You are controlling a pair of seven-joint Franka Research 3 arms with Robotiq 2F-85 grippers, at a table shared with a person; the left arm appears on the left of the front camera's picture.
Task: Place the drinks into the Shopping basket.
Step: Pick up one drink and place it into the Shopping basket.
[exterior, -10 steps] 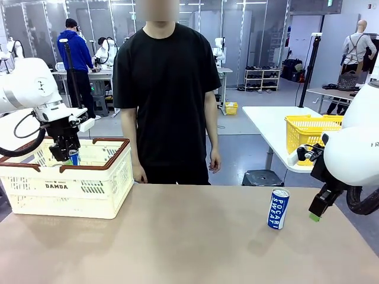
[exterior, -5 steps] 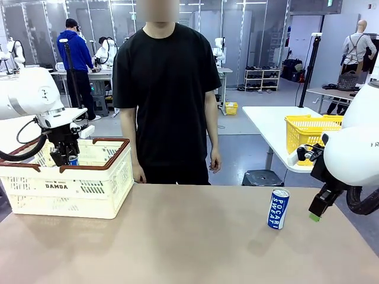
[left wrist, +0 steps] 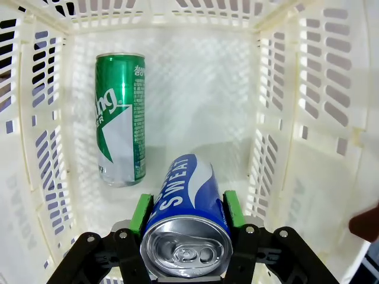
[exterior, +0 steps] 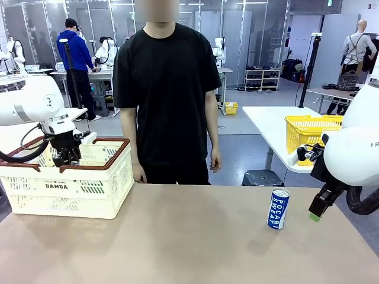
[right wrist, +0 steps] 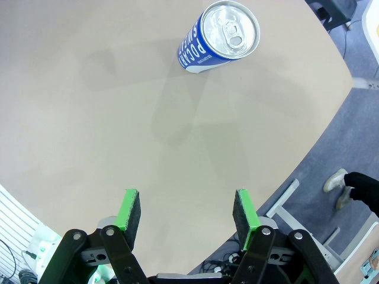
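Left gripper [left wrist: 187, 210] is down inside the Shopping basket [exterior: 89, 192], green pads pinching a blue can [left wrist: 186, 195] by its sides, pull-tab end toward the wrist camera. Green can [left wrist: 121, 118] lies flat on the basket floor, near the held can. Second blue can [exterior: 278, 208] stands upright on the table [exterior: 177, 248], well right of the basket. Right gripper [right wrist: 186, 214] is farther right of the basket, jaws spread, nothing between them.
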